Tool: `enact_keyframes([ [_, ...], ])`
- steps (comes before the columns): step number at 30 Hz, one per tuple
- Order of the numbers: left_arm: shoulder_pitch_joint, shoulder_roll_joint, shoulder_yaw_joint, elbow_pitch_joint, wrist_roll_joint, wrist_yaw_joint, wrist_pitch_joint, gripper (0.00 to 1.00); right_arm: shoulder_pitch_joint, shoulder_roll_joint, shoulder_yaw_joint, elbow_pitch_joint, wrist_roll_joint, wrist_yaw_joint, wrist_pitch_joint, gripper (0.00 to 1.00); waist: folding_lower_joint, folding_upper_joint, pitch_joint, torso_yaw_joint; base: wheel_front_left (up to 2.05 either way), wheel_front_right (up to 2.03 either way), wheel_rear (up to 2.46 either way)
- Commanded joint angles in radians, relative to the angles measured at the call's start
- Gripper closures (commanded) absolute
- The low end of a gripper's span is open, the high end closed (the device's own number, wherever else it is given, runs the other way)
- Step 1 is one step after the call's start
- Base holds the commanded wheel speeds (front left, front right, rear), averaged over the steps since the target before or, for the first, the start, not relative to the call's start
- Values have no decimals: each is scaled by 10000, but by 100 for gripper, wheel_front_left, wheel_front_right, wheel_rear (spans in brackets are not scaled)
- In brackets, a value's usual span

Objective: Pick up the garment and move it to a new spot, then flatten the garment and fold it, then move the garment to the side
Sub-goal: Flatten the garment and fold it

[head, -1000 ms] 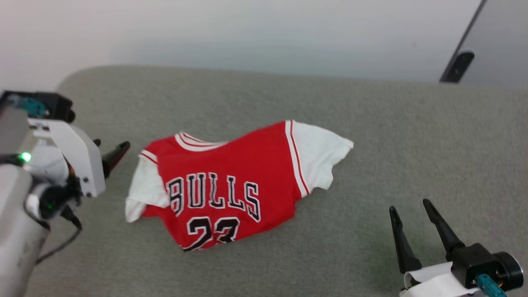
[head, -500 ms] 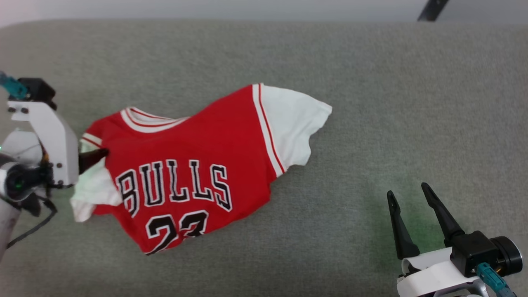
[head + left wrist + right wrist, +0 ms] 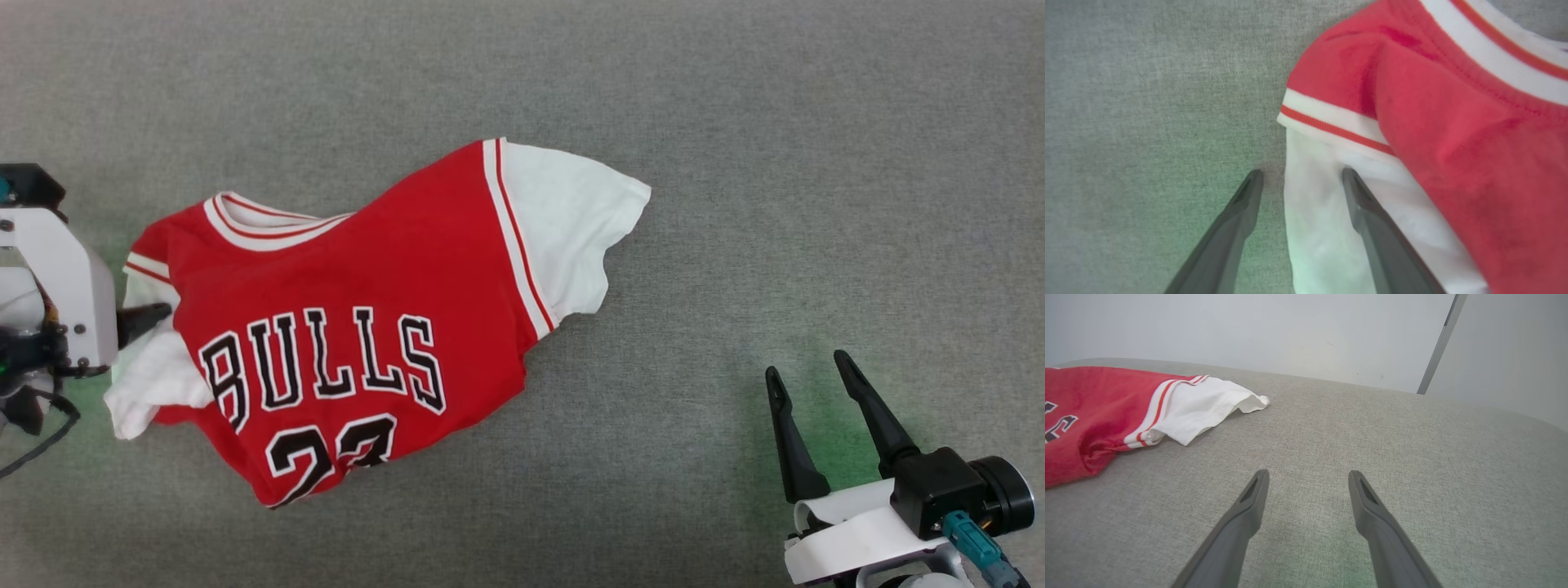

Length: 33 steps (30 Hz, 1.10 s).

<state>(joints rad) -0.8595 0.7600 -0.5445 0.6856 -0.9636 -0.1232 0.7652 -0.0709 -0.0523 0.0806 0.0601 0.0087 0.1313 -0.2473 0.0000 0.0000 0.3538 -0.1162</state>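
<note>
Garment (image 3: 351, 327) lies collar away, long axis sleeve-to-sleeve; left gripper (image 3: 1300, 175) and right gripper (image 3: 807, 365) both spread.

Bare grey desk (image 3: 816, 163) on every side of the right claw (image 3: 807, 365), fingers spread, nothing between them. Sole obstacle on the desk: the garment (image 3: 367, 269), crumpled, left of centre, well apart from the right claw. Wide free lane past its white right-hand sleeve. Left claw (image 3: 1301, 173) at the garment's left margin, fingers spread, one over bare desk, the other over the white sleeve, sleeve edge between the tips. Pale wall (image 3: 1249, 326) behind the far desk edge.
</note>
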Motion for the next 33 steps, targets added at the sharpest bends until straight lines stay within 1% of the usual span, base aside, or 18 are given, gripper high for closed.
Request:
enact_keyframes([
  [1,-29,-62,-20,83,-66,4,40,0,-47,32,18,5,-65,-9,-11,0,0,0,24,22,0,0,0],
  [4,-98,-201,-128,266,-79,-22,98,0,-90,34,13,-18,-92,-9,44,0,0,0,94,67,0,0,0],
  [6,-191,-393,-186,355,-162,-38,184,0,-131,33,31,-20,-104,-9,83,0,0,0,139,94,0,0,0],
  [7,-239,-498,-213,394,-194,-43,212,5,-156,33,32,-25,-92,-9,124,0,0,0,159,103,0,0,0],
  [8,-270,-608,-268,464,-204,-46,293,29,-188,33,35,-42,-96,-9,150,0,0,0,178,113,0,0,0],
  [9,-316,-689,-353,540,-149,-47,395,56,-210,33,57,-53,-128,-9,169,0,0,0,195,120,0,0,0],
  [10,-347,-771,-423,610,-122,-45,473,90,-220,35,79,-54,-138,-9,201,0,0,0,211,129,0,0,0],
  [11,-400,-839,-453,692,-81,51,478,100,-229,32,92,-62,-127,-9,255,0,0,0,225,137,0,0,0],
  [16,-780,-1156,-451,678,-98,-2,142,100,-503,17,198,-271,27,-9,463,0,0,0,235,244,0,0,0],
  [19,-858,-1301,-589,677,10,-28,79,100,-872,-195,363,-442,215,-9,770,0,0,0,205,391,0,0,0],
  [21,-918,-1382,-657,685,37,-37,54,100,-1239,-408,632,-533,506,-9,1168,0,0,0,201,508,0,0,0],
  [26,-1076,-1642,-820,677,119,-46,-122,100,-2737,-1214,1231,-481,1673,-9,3007,0,0,0,234,811,0,0,0],
  [30,-1201,-1857,-924,675,109,-68,-274,100,-4266,-2090,2132,-206,2529,-9,4408,0,0,0,274,1014,0,0,0],
  [33,-1309,-1997,-1038,654,127,-82,-338,100,-5373,-2702,2900,287,3358,-10,5435,0,0,0,315,1174,0,0,0],
])
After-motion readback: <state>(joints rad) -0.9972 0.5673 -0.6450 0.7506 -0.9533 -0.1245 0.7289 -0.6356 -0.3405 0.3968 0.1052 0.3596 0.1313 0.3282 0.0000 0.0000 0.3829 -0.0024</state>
